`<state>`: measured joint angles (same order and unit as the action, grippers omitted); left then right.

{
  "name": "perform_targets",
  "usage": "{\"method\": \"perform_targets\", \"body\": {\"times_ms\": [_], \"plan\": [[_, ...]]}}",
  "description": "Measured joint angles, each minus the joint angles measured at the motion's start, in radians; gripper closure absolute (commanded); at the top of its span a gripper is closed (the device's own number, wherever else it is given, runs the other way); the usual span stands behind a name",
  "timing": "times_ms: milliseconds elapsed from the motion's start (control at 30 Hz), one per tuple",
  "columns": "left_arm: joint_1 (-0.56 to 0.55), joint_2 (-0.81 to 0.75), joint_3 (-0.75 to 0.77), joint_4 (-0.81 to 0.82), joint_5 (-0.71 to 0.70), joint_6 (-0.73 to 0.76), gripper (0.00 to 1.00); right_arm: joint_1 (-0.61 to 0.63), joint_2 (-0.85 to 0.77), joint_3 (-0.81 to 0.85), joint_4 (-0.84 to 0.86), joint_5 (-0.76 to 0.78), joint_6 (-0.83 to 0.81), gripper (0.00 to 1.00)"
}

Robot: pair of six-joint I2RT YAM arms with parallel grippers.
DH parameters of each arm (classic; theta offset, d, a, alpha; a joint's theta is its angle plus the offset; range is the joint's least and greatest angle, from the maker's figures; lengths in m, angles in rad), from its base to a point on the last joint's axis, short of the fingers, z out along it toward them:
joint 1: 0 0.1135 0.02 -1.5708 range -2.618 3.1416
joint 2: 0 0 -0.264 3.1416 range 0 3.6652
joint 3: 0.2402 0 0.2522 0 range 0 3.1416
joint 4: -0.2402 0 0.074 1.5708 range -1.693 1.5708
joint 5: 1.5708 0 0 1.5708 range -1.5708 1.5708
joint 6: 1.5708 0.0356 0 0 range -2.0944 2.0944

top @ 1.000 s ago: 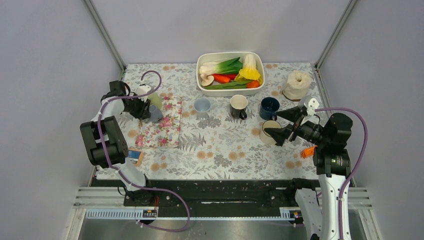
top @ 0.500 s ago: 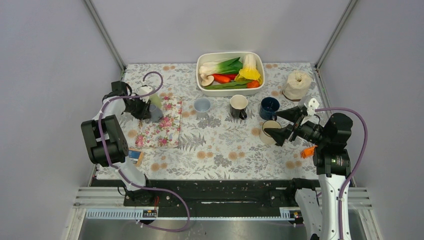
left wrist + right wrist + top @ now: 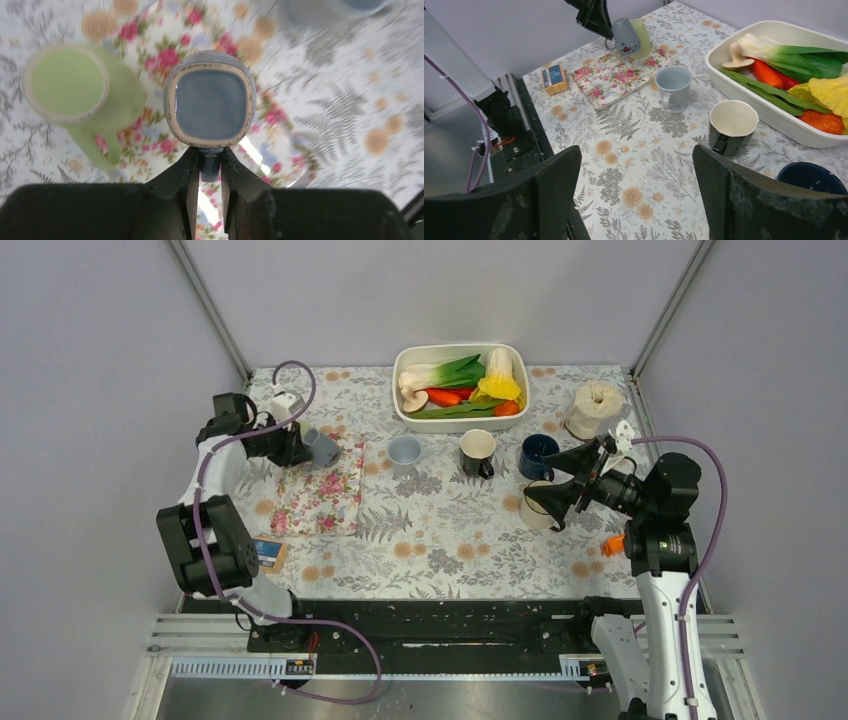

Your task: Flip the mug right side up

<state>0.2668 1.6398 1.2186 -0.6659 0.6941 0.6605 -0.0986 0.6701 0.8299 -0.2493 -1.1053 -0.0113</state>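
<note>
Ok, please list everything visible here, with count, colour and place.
grey mug: 1, grey-blue, held tilted over mat
green mug: 1, green, beside it
mat: 1, pink floral, left
pale mug: 1, pale blue, centre
black mug: 1, black, centre
navy mug: 1, dark blue, centre right
cream mug: 1, cream, right, partly hidden
dish: 1, white, far centre
vegetables: several, green, red, yellow, in dish
bundle: 1, beige, far right
box: 1, yellow-blue, near left
left tool: 1, black, shut on grey mug's handle
right tool: 1, black, open
</note>
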Motion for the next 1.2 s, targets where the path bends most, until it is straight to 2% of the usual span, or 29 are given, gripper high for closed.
{"method": "perform_targets", "body": {"times_ms": [100,167,300,400,567,667,867,1067,1200], "plan": [[-0.021,-0.109,0.003,0.042,0.108,-0.128,1.00,0.032,0.040,0.007,0.079,-0.006,0.090,0.09],[-0.047,-0.187,-0.006,0.150,0.182,-0.278,1.00,0.066,0.073,0.017,0.162,-0.005,0.163,0.09],[-0.138,-0.320,-0.104,0.611,0.274,-0.679,1.00,0.160,0.156,0.029,0.372,0.024,0.318,0.09],[-0.232,-0.348,-0.163,0.962,0.289,-0.991,1.00,0.218,0.231,0.035,0.525,0.060,0.434,0.09],[-0.379,-0.261,-0.174,1.463,0.244,-1.506,1.00,0.270,0.388,0.042,0.776,0.166,0.633,0.11],[-0.446,-0.189,-0.189,1.679,0.177,-1.751,1.00,0.291,0.463,0.042,0.884,0.237,0.711,0.11],[-0.557,-0.175,-0.311,1.808,0.044,-1.938,1.00,0.370,0.572,0.030,1.073,0.342,0.797,0.13],[-0.608,-0.174,-0.368,1.850,-0.020,-1.985,1.00,0.478,0.673,0.005,1.214,0.396,0.850,0.17],[-0.618,-0.174,-0.393,1.858,-0.050,-1.991,1.00,0.528,0.705,-0.005,1.248,0.429,0.872,0.21]]}}
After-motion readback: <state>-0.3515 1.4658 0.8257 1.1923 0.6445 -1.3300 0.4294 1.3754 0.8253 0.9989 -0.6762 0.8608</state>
